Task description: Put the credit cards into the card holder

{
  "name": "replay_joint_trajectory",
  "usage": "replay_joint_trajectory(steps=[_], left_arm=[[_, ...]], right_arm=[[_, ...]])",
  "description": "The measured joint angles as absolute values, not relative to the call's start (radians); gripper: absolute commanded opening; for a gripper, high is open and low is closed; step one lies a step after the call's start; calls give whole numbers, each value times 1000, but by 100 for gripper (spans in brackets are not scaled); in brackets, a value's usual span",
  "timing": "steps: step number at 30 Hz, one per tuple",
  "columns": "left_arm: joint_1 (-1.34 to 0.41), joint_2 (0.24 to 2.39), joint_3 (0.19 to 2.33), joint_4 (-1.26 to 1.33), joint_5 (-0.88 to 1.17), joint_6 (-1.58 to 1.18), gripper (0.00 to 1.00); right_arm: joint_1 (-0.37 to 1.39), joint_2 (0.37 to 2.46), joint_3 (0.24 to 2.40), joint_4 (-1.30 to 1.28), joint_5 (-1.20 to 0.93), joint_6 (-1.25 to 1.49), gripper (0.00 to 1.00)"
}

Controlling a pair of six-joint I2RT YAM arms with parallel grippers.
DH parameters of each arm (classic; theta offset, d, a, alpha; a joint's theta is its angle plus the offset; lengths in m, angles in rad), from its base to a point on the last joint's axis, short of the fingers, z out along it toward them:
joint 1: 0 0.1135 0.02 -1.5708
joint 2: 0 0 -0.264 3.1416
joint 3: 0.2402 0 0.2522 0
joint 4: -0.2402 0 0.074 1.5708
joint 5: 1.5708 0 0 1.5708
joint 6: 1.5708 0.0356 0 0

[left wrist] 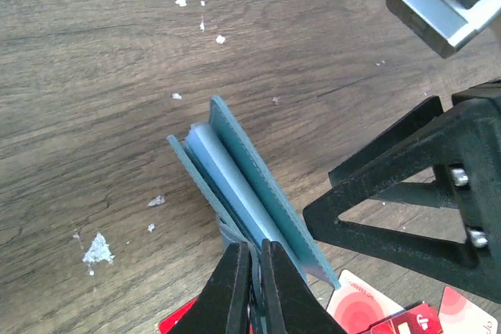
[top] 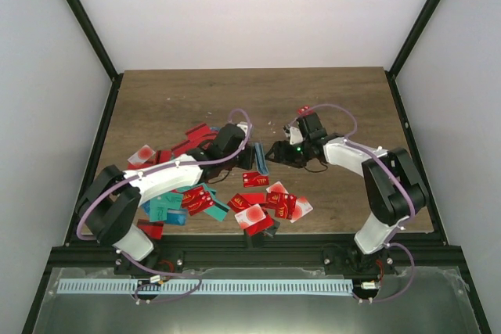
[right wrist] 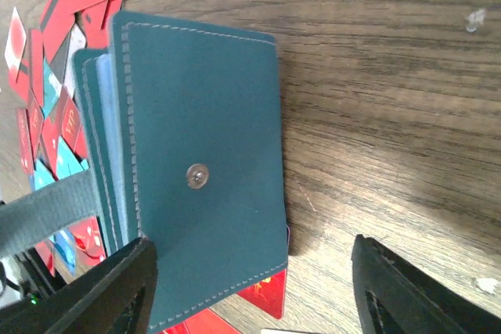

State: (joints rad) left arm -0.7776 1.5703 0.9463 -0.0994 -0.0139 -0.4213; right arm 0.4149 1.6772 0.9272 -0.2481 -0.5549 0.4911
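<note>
The teal card holder point(left wrist: 252, 190) is held on edge above the wood table, its lighter blue inner panels slightly fanned. My left gripper point(left wrist: 252, 275) is shut on its strap; in the top view the left gripper point(top: 247, 157) is at mid-table with the card holder point(top: 259, 159). My right gripper point(top: 279, 152) is open and empty just right of it. In the right wrist view the card holder's snap side point(right wrist: 205, 154) fills the space ahead of the right gripper point(right wrist: 250, 296), one finger point(right wrist: 106, 295) at its edge. Red credit cards point(top: 270, 205) lie scattered nearby.
More red and teal cards point(top: 188, 199) lie under the left arm and others at the left point(top: 149, 154). One red card point(top: 304, 109) lies beyond the right wrist. A red card point(right wrist: 268, 301) pokes out below the holder. Black frame rails border the table.
</note>
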Motion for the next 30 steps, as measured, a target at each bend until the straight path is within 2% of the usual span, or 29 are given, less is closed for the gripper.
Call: replay_joint_trajectory(steps=[9, 23, 26, 30], left_arm=[[-777, 1600, 946, -82, -7, -424, 4], [-776, 1615, 946, -83, 5, -424, 4], [-776, 1615, 947, -83, 6, -424, 4], [-776, 1615, 947, -83, 5, -423, 4]], right_arm=[[415, 1625, 927, -261, -574, 467, 73], [461, 1625, 923, -267, -556, 452, 69], [487, 1639, 941, -293, -514, 445, 66], [500, 1655, 968, -322, -448, 440, 54]])
